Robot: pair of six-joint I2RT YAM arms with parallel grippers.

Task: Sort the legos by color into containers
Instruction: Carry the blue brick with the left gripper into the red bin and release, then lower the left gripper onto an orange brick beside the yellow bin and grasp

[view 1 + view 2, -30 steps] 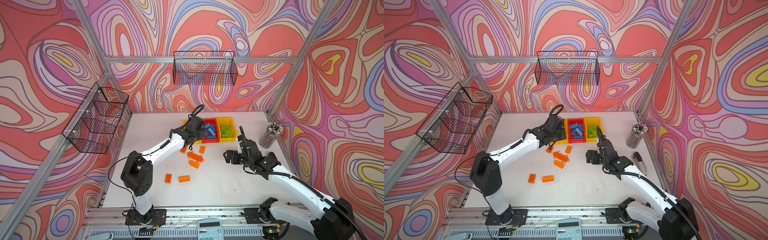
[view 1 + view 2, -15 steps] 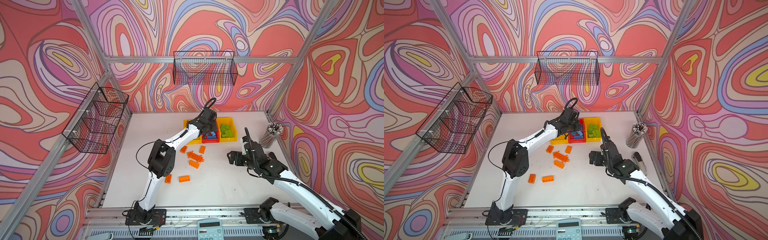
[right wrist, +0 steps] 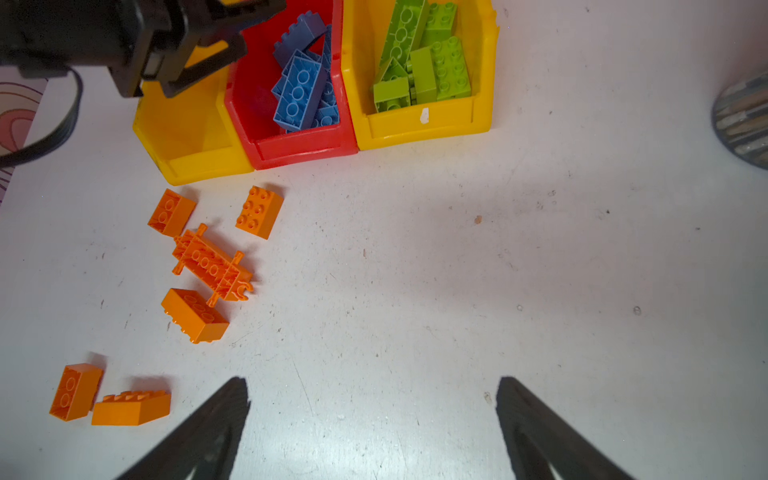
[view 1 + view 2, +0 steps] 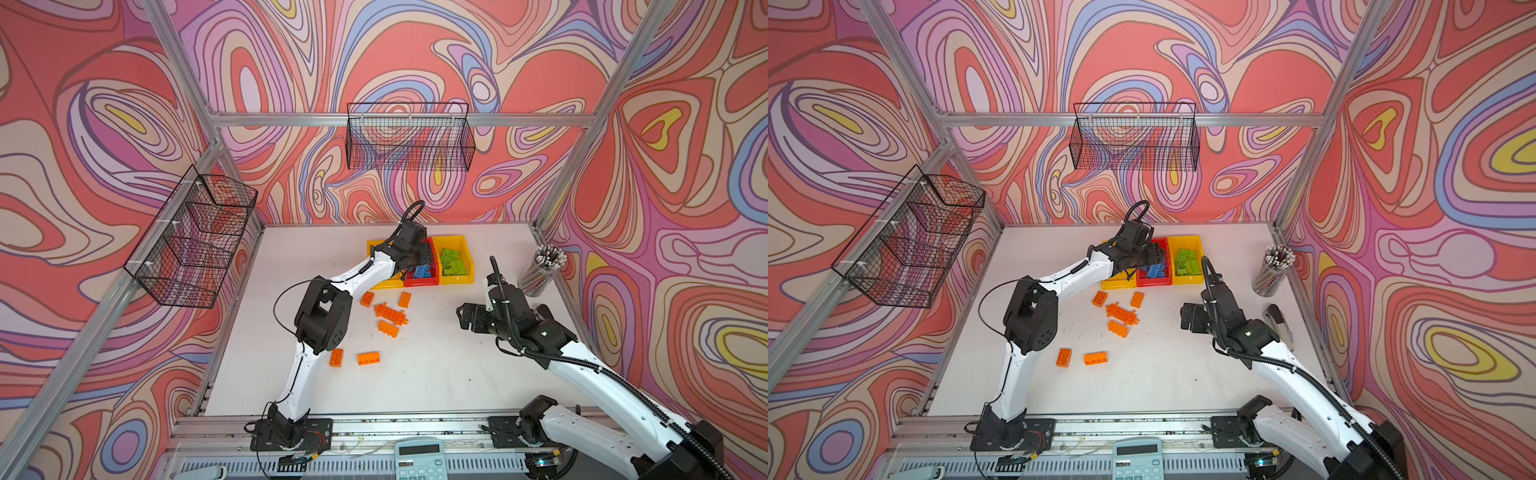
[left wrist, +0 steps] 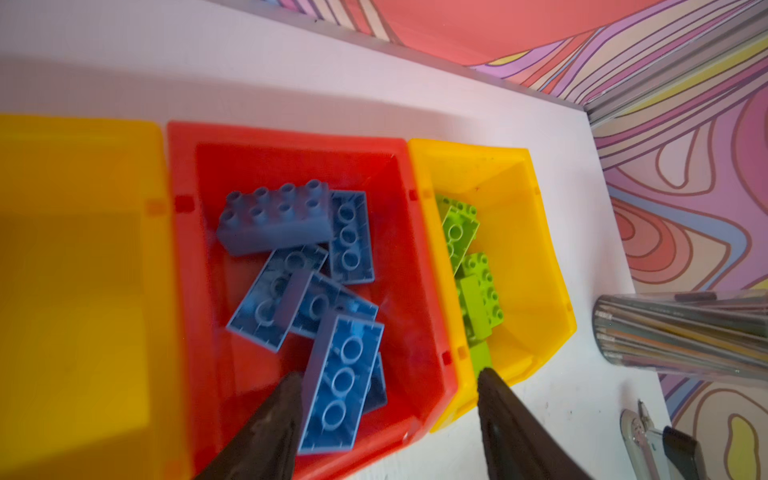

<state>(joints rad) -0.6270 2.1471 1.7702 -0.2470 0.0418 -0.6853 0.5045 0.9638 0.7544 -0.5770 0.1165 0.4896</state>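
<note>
Left gripper (image 5: 386, 374) hangs over the red bin (image 5: 291, 133), fingers spread and clamping nothing. A blurred blue brick (image 5: 340, 382) sits right against one finger, atop the blue pile. Both top views hide those fingers behind the arm. Right gripper (image 3: 372, 382) gapes over the table (image 3: 415, 270). Its wrist view and both top views catch six orange bricks (image 3: 195, 316) loose before the red bin.

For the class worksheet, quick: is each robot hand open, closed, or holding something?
Left hand: open over the red bin, gripping nothing.
Right hand: open, holding nothing.
</note>
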